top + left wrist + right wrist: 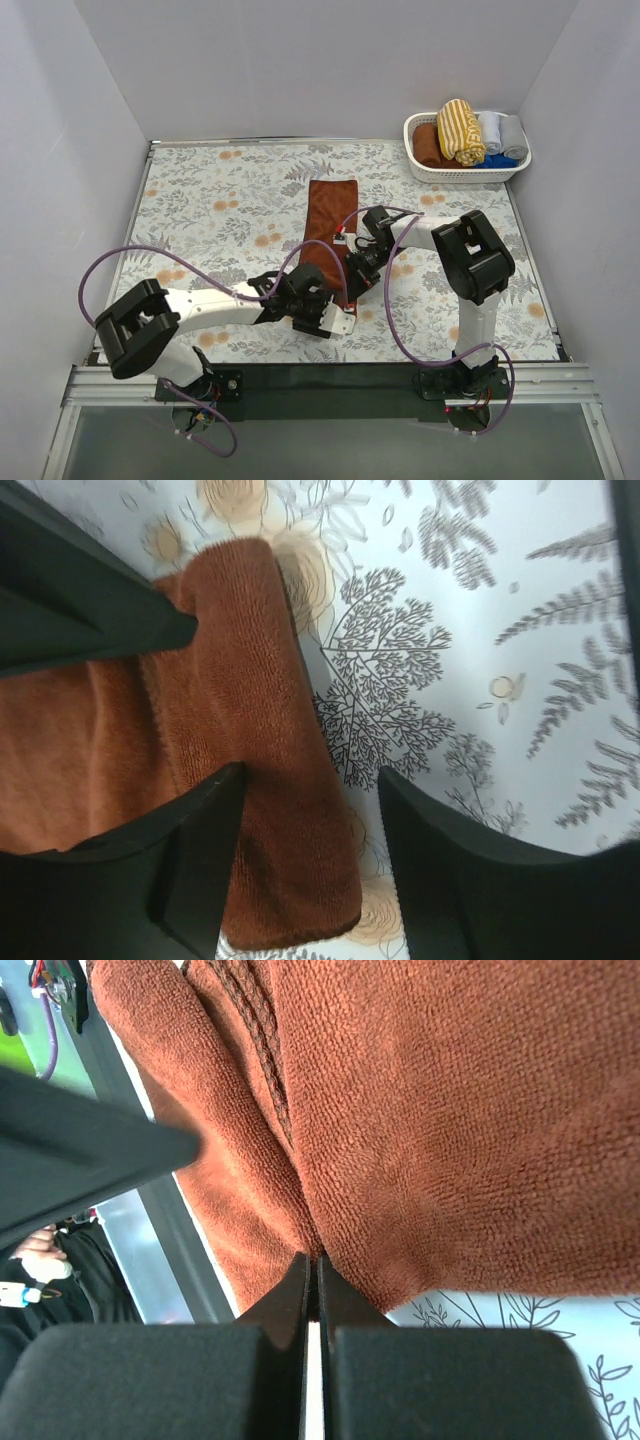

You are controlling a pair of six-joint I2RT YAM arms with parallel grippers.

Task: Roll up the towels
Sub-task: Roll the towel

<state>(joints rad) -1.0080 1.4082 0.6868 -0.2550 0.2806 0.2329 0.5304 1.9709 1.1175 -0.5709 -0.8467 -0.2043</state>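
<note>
The long rust-brown towel [332, 215] lies lengthwise on the middle of the table, its near end folded over into a thick roll [250, 680]. My left gripper [322, 305] stands open over that near end. In the left wrist view one finger [200, 850] rests on the cloth and the other [450, 870] stands on the bare table. My right gripper [352, 275] is at the towel's right edge, shut on a pinch of the brown cloth [450, 1110] at its tips [312, 1260]. The mustard-yellow striped towel [460, 130] sits rolled in the basket.
A white basket [420, 172] stands at the back right corner, holding a brown roll [428, 145], a blue roll [497, 160] and grey rolls [502, 132]. White walls close the table on three sides. Purple cables loop from both arms.
</note>
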